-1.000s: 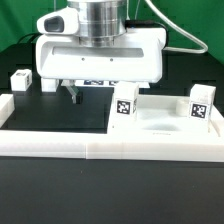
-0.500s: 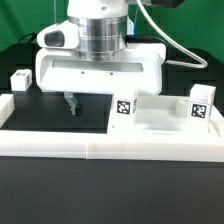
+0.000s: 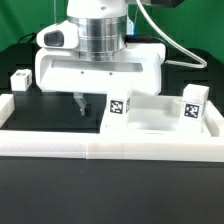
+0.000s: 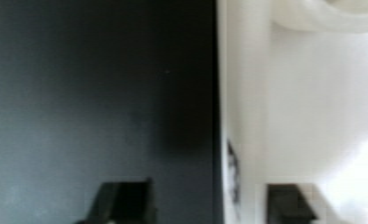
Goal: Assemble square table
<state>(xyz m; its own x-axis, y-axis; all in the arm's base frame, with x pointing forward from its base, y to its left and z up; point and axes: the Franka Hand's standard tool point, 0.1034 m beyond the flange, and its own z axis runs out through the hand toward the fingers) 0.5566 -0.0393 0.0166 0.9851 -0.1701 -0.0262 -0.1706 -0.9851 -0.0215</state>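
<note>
Square table slab (image 3: 160, 128) lies flat against border wall (image 3: 50, 148); partly built, two legs seen fitted.
Gripper (image 4: 207, 198) jaws part-closed astride slab edge, grip unclear; one leg (image 3: 18, 81) sits loose, well apart.

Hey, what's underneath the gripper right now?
The side wall of the square table, straddled by the gripper, with black work surface beside it. That wall hides one finger in the exterior view.

The square table (image 3: 150, 125) is plain white, and the tags (image 3: 120, 107) on it are blocky black-and-white squares. The leg (image 3: 18, 80) — white too — carries a like pattern. The counter (image 3: 50, 112) is matte black and the border wall (image 3: 110, 148) white. The hand (image 3: 88, 101) is white and silver-grey — its fingertips (image 4: 124, 203) black.
</note>
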